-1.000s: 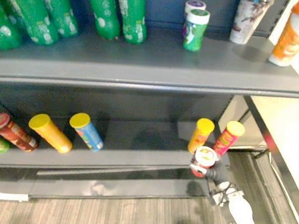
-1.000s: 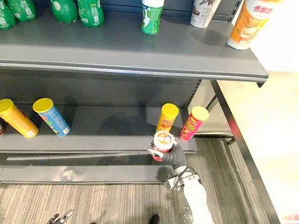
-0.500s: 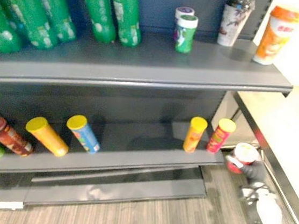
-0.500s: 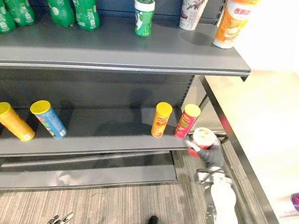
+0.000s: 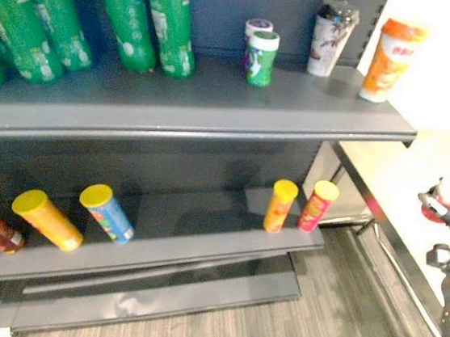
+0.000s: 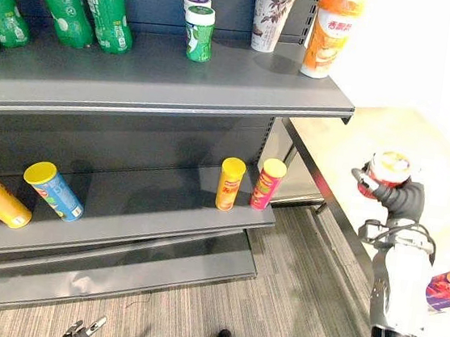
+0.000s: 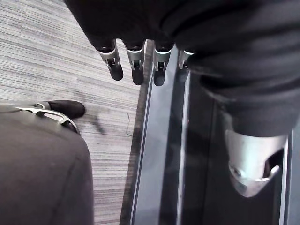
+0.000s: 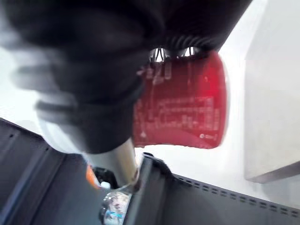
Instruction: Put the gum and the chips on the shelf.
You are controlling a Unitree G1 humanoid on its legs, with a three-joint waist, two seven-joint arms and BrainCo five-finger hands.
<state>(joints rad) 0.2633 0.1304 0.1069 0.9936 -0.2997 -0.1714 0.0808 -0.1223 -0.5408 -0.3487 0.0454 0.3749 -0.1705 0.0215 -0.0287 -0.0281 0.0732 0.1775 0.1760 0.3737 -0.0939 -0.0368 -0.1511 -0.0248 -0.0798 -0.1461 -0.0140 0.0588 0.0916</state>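
R arm (image 6: 401, 288) up from lower right, silver-grey forearm near vertical. R hand (image 6: 401, 198) at top of it, under dark ribbed cover, out to the right side. Fingers & thumb curled tight round red can (image 6: 388, 168), held upright, lid up. L hand (image 7: 135, 69) hanging low, pointing downward. Fingers straight, side by side, slightly apart; thumb off to one side, relaxed.

Nothing legible, honestly; the red can (image 8: 187, 108) gripped in the right hand (image 6: 401, 197) carries white print I can't make out; the orange cup (image 6: 326, 34) up-left of that hand has lettering, too small.
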